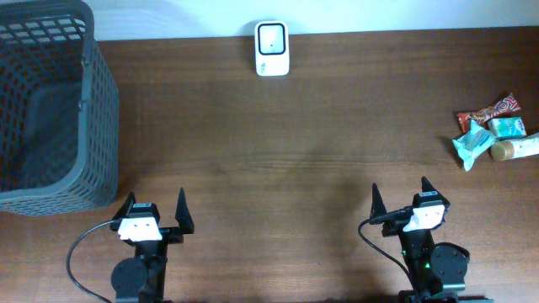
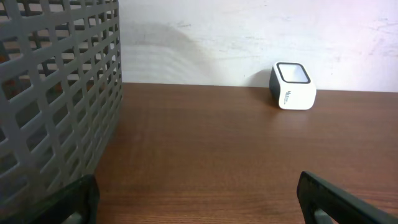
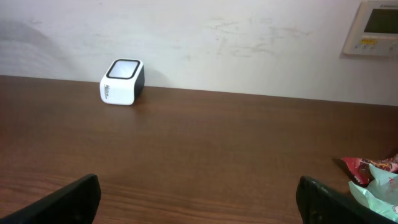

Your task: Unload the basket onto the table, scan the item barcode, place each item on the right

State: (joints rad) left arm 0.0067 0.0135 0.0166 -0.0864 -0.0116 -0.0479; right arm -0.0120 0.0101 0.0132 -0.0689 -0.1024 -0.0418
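Observation:
A white barcode scanner (image 1: 272,49) with a dark window stands at the table's far edge; it also shows in the left wrist view as the scanner (image 2: 292,85) and in the right wrist view as the scanner (image 3: 122,81). Several packaged items (image 1: 493,133) lie in a small pile at the right edge, partly seen as items (image 3: 373,175) in the right wrist view. My left gripper (image 1: 154,208) sits open near the front left, nothing between its fingers. My right gripper (image 1: 403,195) sits open at the front right, also empty, well short of the items.
A grey mesh basket (image 1: 50,109) fills the left back corner; its wall (image 2: 56,93) stands close beside my left gripper. A white wall runs behind the table, with a control panel (image 3: 373,28) mounted at the right.

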